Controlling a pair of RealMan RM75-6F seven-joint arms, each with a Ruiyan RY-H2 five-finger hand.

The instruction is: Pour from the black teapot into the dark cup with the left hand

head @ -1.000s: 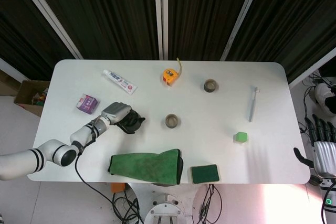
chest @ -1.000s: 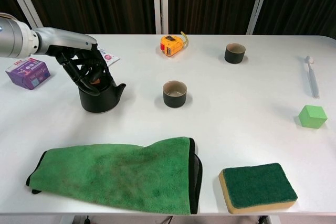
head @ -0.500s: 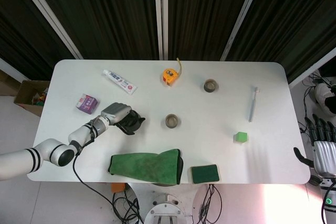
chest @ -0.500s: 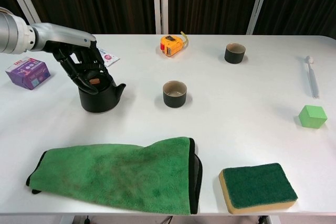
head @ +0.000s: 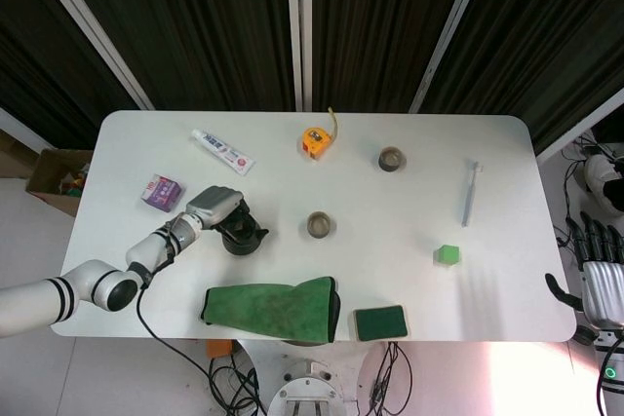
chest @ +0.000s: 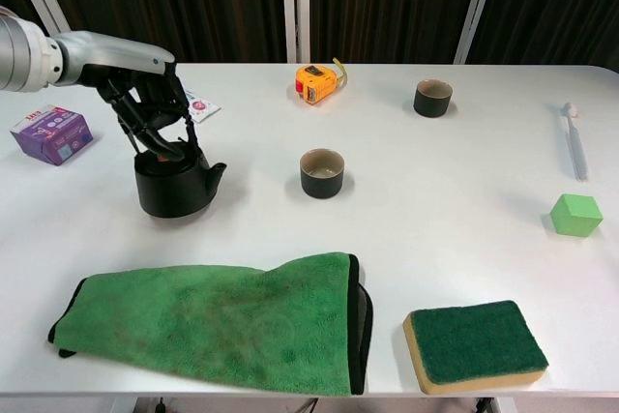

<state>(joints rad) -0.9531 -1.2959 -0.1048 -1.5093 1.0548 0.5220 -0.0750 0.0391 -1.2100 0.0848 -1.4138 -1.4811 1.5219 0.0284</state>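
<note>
Left hand (chest: pixel 147 108) gripping handle of round black teapot (chest: pixel 172 187), fingers clamped on it, pot sitting left of nearer dark cup (chest: pixel 322 173), well apart. Step: lifting. Next: carrying pot rightward, spout over cup, tilting. Right hand (head: pixel 597 275) hanging off-table, fingers apart, holding nothing.

Black teapot (chest: pixel 174 191): matt, smooth, held under left hand (chest: pixel 150 115) of dark plastic with pale metal-look casing. Green cloth (chest: pixel 218 321), nearer than the hand: fuzzy pile. Sponge (chest: pixel 474 343): rough green scouring top. Table (chest: pixel 435 210): smooth, white, slightly glossy.
</note>
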